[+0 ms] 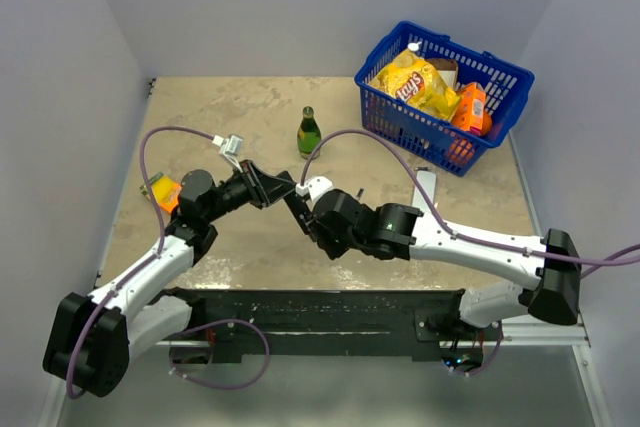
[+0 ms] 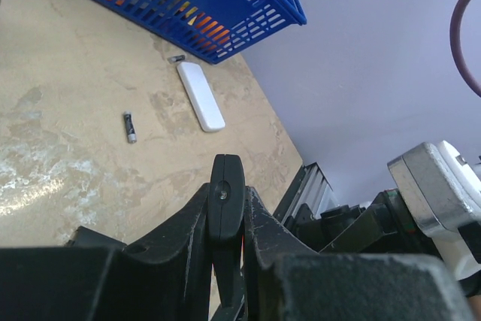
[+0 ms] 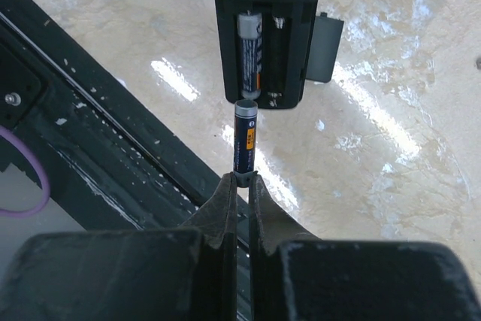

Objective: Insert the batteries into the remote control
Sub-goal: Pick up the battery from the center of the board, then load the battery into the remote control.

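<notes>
The remote control (image 3: pixel 263 5) hangs over the table with its back compartment open, gripped edge-on by my shut left gripper (image 2: pixel 225 212). One battery (image 3: pixel 249 54) lies in the left slot. My right gripper (image 3: pixel 240 180) is shut on the base of a second battery (image 3: pixel 246 140), whose tip sits just below the compartment's lower edge. A third battery (image 2: pixel 130 126) lies loose on the table. In the top view my left gripper (image 1: pixel 268 188) and right gripper (image 1: pixel 298 211) meet at the table's middle.
A black cover piece (image 3: pixel 325 49) shows beside the remote. A flat white device (image 2: pixel 201 95) lies near the blue basket (image 1: pixel 445 95) of snacks. A green bottle (image 1: pixel 309 134) stands behind the grippers, and an orange packet (image 1: pixel 163 192) lies at the left edge.
</notes>
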